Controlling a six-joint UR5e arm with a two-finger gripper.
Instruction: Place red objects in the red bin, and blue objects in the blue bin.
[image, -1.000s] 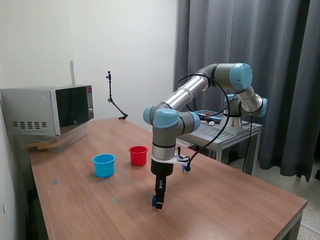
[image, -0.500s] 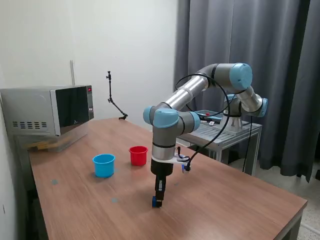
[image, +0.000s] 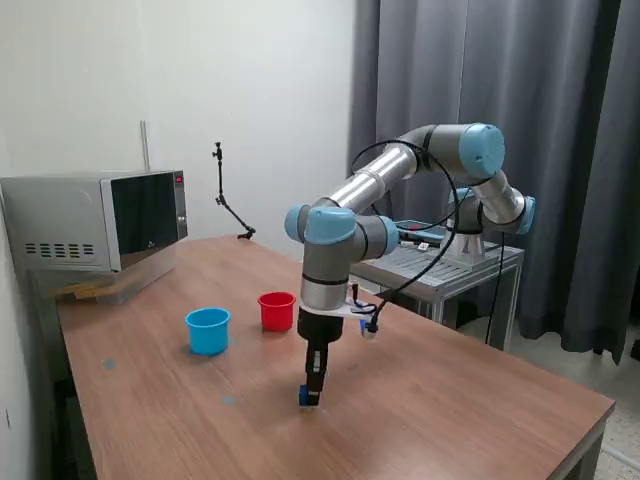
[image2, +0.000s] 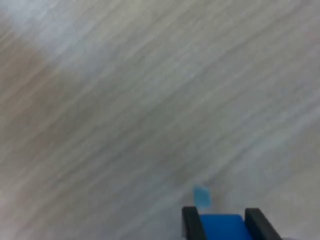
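The tool (image: 309, 397) points straight down over the wooden surface (image: 450, 400), its two black fingers (image2: 190, 225) closed in on a blue cube (image2: 223, 228) pinched between them; in the exterior view the cube shows at the fingertips, close above the wood, though contact cannot be judged. The blue bin (image: 208, 330) and the red bin (image: 277, 310) stand side by side, well apart from the tool, towards the exterior view's left; a small pale blue mark (image2: 201, 195) lies on the surface near the cube.
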